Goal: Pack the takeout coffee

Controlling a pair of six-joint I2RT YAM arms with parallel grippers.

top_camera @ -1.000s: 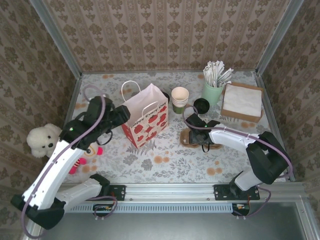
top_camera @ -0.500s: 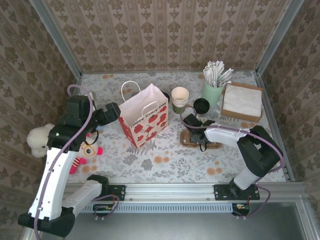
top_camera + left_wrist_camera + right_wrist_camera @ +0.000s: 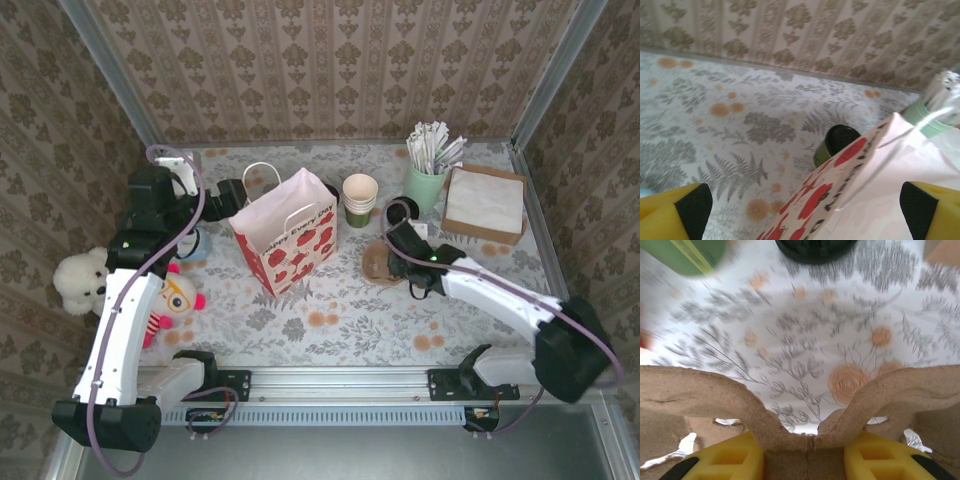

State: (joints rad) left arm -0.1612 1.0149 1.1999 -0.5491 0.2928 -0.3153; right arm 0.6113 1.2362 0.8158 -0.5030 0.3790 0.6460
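Note:
The takeout coffee point(image 3: 837, 142), a dark green cup with a black lid, stands behind the far edge of the white paper bag with red print point(image 3: 290, 235) point(image 3: 850, 200); from above it peeks out at the bag's right top corner point(image 3: 333, 192). My left gripper point(image 3: 232, 195) point(image 3: 805, 212) is open at the bag's upper left edge, which runs between its yellow pads point(image 3: 687, 210). My right gripper point(image 3: 398, 255) point(image 3: 805, 460) is shut on the centre ridge of a brown pulp cup carrier point(image 3: 380, 264) point(image 3: 740, 395). Another black round lid point(image 3: 403, 210) point(image 3: 815, 246) lies just beyond it.
A stack of unlidded cream-rimmed cups point(image 3: 360, 197) stands right of the bag. At the back right are a mint cup of wrapped sticks point(image 3: 427, 172) and a brown box of napkins point(image 3: 485, 203). A white plush point(image 3: 80, 280) and a doll point(image 3: 172, 300) lie at the left.
My left arm has swung back and up to the bag's rear left edge. My right gripper has carried the cup carrier a little back and left while its arm swung out to the right.

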